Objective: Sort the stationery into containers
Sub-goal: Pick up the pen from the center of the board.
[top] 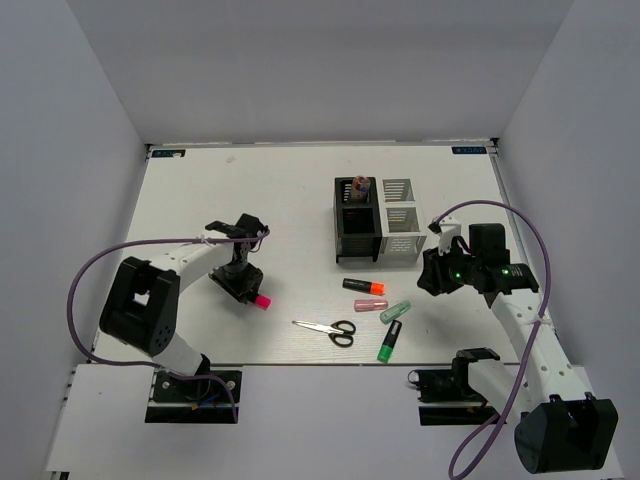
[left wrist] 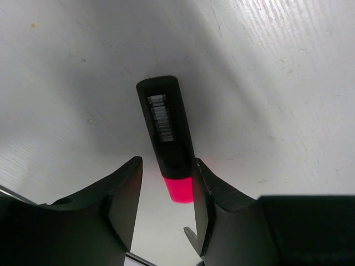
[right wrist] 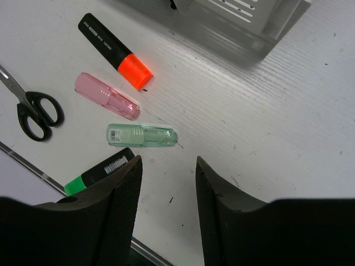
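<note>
A black marker with a pink cap (top: 258,298) lies on the table at the left. My left gripper (top: 240,281) is low over it and open. In the left wrist view the marker (left wrist: 165,133) lies between the fingers, its cap end against the right finger (left wrist: 213,194) and apart from the left one. My right gripper (top: 437,275) is open and empty, above bare table right of the stationery. An orange marker (right wrist: 113,51), pale pink tube (right wrist: 106,95), mint tube (right wrist: 141,135), green marker (right wrist: 100,173) and black-handled scissors (right wrist: 33,111) lie loose.
The black organizer (top: 357,232) and white organizer (top: 398,232) stand side by side at centre back. Something stands in a back compartment (top: 360,186) of the black one. White walls enclose the table on three sides. The scissors (top: 328,329) lie near the front edge.
</note>
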Controlling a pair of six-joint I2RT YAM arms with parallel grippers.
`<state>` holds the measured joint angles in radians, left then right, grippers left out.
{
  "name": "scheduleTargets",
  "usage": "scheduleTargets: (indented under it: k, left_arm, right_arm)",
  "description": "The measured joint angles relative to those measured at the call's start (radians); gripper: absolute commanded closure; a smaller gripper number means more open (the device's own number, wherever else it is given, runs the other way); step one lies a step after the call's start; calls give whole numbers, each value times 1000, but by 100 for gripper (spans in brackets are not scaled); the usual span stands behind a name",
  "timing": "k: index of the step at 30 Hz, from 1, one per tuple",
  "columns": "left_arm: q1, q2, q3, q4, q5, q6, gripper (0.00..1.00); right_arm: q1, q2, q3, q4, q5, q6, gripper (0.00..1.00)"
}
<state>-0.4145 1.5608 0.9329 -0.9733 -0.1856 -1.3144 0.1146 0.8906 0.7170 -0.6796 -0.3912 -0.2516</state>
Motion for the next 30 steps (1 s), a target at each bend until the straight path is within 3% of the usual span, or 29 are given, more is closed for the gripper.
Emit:
scheduleTargets:
  k: [7,10,11,15,18,19,20,21,22,24,25,26,28,30]
  left_arm:
    - [1,28,-31,46,2,-13,48]
    - [2,39,-35,55,11,-19,54]
    - [2,39,-35,58,11,-20,57]
    - [2,37,-40,74,11,-21,100]
    - [5,36,-41,77,13,-13,100]
    - [5,36,-40,78,14,-5,100]
    - [2,35,-37,77,14,8,100]
    - [-5,36,-32,82,11,45,100]
    - [-13,36,-26,93,10,84,100]
    - [-50,38,31,106,19,222,100]
    - [-72,38,76,120,29,282,100]
    - [-101,39,140,136,34,347,100]
    - [-156,52,296,159,37,477,100]
    - [-203,72,442,221,47,606,100]
  right_arm:
    - [0,0,0,0,0,0,53]
    - [0,0,0,-2,0,0,53]
    - [0,0,0,-2,0,0,53]
    - [0,0,0,-2,-1,0,53]
    - [0,0,0,-2,-1,0,53]
    - [0,0,0,-2,-1,0,49]
    - [0,0,0,-2,-1,0,31]
    - [0,0,0,-3,-3,-1,23]
    - [0,0,0,-3,-4,0,20]
    - [1,0,0,-3,-7,-10,33]
    - [1,0,0,-3,-9,-14,46]
    - [2,0,0,-3,-13,-18,69]
    - [3,-1,0,-5,-22,-24,93]
    - [3,-1,0,-6,-30,-25,99]
